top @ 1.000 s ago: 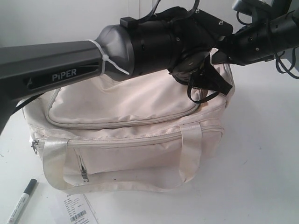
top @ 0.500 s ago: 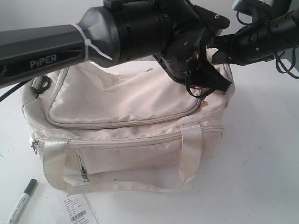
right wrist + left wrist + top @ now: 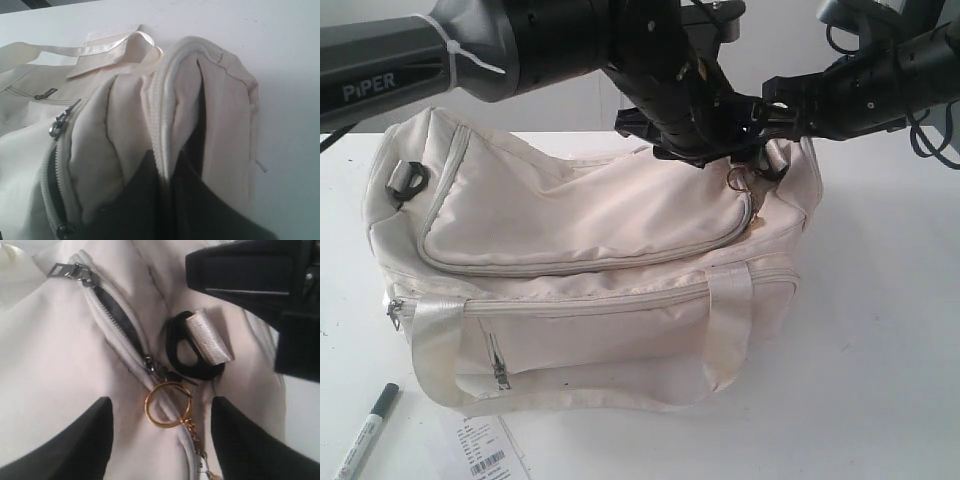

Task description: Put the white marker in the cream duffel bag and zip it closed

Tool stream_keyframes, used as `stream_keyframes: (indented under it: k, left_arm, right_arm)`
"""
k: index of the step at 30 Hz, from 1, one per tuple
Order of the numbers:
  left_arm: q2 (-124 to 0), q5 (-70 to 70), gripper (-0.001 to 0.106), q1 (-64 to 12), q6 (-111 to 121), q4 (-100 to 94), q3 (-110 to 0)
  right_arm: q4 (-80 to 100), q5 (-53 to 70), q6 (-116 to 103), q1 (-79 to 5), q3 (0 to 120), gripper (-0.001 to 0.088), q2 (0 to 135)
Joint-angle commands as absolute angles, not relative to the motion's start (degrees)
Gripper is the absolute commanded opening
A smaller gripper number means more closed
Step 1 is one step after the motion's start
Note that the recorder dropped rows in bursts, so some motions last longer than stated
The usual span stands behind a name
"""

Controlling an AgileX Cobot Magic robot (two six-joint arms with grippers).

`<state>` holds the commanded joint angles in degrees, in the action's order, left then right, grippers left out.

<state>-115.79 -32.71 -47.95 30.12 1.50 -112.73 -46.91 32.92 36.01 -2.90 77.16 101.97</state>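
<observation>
Fingers [image 3: 80,445] on the left gripper [image 3: 160,407] are sitting wide apart, gripping nothing and straddling the top zipper [image 3: 120,325] of the cream duffel bag [image 3: 590,220], right where the gold ring [image 3: 167,404] is hanging off the pull. The right gripper [image 3: 167,200] is pinching a fold of the bag's end between its dark fingers and holding that corner up, same as a second ago. The white marker [image 3: 365,432] isn't going anywhere: it's lying on the table [image 3: 880,350] in the front left corner, well clear of the bag and untouched, with the barcode label [image 3: 485,450] just beside it. The zipper is showing a dark gap along part of its length in the left wrist view, so the bag is sitting partly open there. Next to the ring a black loop [image 3: 192,352] with a silvery strap end through it is resting on the fabric. Biggest change from a second ago is the left arm [image 3: 470,50]. It's swinging up and back, so it's no longer covering the top of the bag, and the bag's left end with its black buckle [image 3: 405,180] is now showing in the exterior view.
</observation>
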Motion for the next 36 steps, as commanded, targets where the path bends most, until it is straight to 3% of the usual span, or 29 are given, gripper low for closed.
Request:
stream_keyframes:
  k: [15,17,22,24,36]
  left_arm:
    - [-119.7,-31.1,0.054,-47.1,31.5,6.2,-112.7]
    - [-119.7,-31.1,0.044,-47.1,31.5,6.5,-112.7]
    - [-119.7,-31.1,0.007,-47.1,31.2,6.8,-112.7]
    - [-119.7,-31.1,0.000,-47.1,31.2,6.8,-112.7]
    - [-117.8,-32.9,0.000,-47.1,29.5,6.3,-112.7]
  right_arm:
    - [-46.9,32.9,36.0,-2.9,77.2,0.0000,102.0]
    - [-46.9,32.9,36.0,-2.9,77.2,0.0000,102.0]
    - [-46.9,32.9,36.0,-2.9,77.2,0.0000,102.0]
    - [-46.9,32.9,36.0,-2.9,77.2,0.0000,102.0]
    - [-46.9,32.9,36.0,-2.9,77.2,0.0000,102.0]
